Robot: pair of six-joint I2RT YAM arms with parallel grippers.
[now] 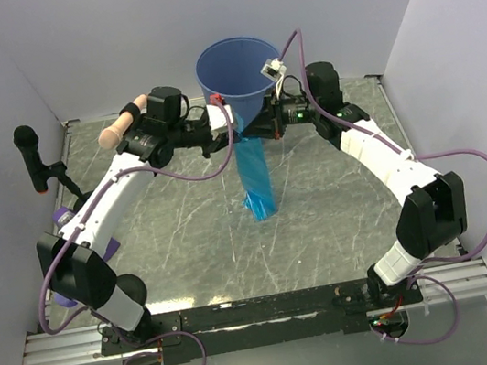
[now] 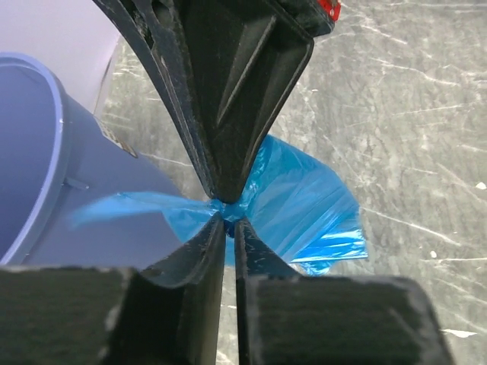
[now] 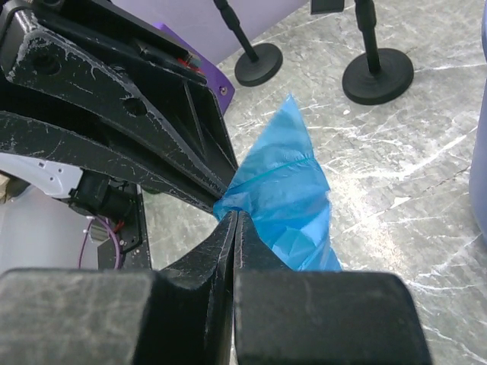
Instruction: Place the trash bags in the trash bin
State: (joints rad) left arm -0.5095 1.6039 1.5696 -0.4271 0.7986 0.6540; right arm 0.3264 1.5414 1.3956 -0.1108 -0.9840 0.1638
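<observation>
Both jaws grip one trash bag (image 1: 256, 180)
The left jaws and right jaws meet tip to tip, each pinched tight on the bag's gathered top. The bag hangs below them toward the worktop (image 1: 180, 248). The trash bin (image 1: 235, 73) stands just beyond the jaws, and the bag is outside it.

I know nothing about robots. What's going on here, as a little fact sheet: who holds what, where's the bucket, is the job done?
left gripper: shut on the trash bag
right gripper: shut on the same bag, right beside the left one
trash bag: pinched at its top, the rest hanging toward the table
trash bin: just behind both grippers, at the table's far side
bag in bin: not yet
</observation>
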